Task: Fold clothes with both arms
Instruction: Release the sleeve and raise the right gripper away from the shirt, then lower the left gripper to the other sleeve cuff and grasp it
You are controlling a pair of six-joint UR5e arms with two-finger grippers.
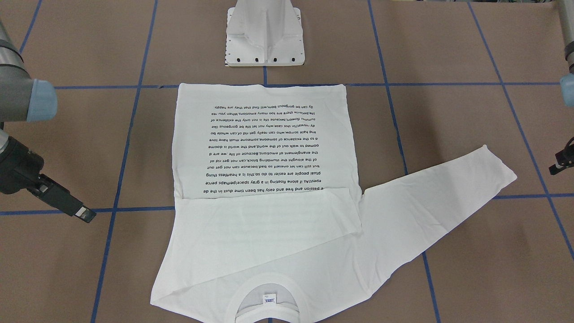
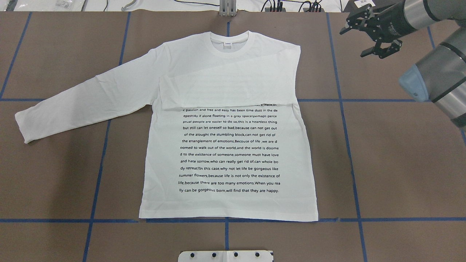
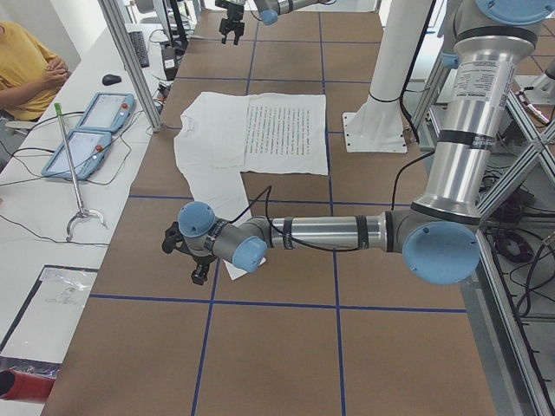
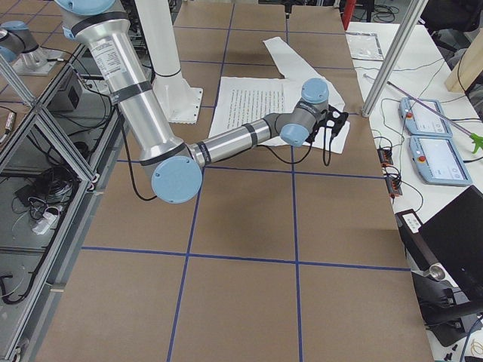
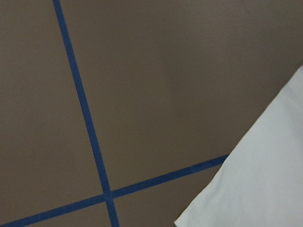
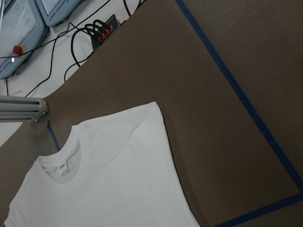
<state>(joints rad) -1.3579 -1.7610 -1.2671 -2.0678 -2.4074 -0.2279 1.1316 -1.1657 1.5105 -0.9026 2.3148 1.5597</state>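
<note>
The white long-sleeved shirt (image 2: pixel 225 145) lies flat, text side up, collar (image 2: pixel 228 43) on the table's far side. One sleeve is folded across the chest (image 2: pixel 225 91). The other sleeve (image 2: pixel 83 98) stretches out sideways. My right gripper (image 2: pixel 378 36) hovers open and empty beyond the shirt's shoulder, apart from the cloth; its wrist view shows the collar (image 6: pixel 59 163). My left gripper (image 3: pixel 186 256) hangs low just past the outstretched sleeve's cuff (image 5: pixel 255 179). Only a sliver of it reaches the front-facing view's edge (image 1: pixel 560 165), but it is open.
The white pedestal (image 1: pixel 264 36) stands at the near table edge behind the shirt's hem. Two teach pendants (image 3: pixel 91 130), a hook tool (image 3: pixel 78 191) and cables (image 2: pixel 276 5) lie on the operators' bench, where a person in yellow (image 3: pixel 26 61) sits.
</note>
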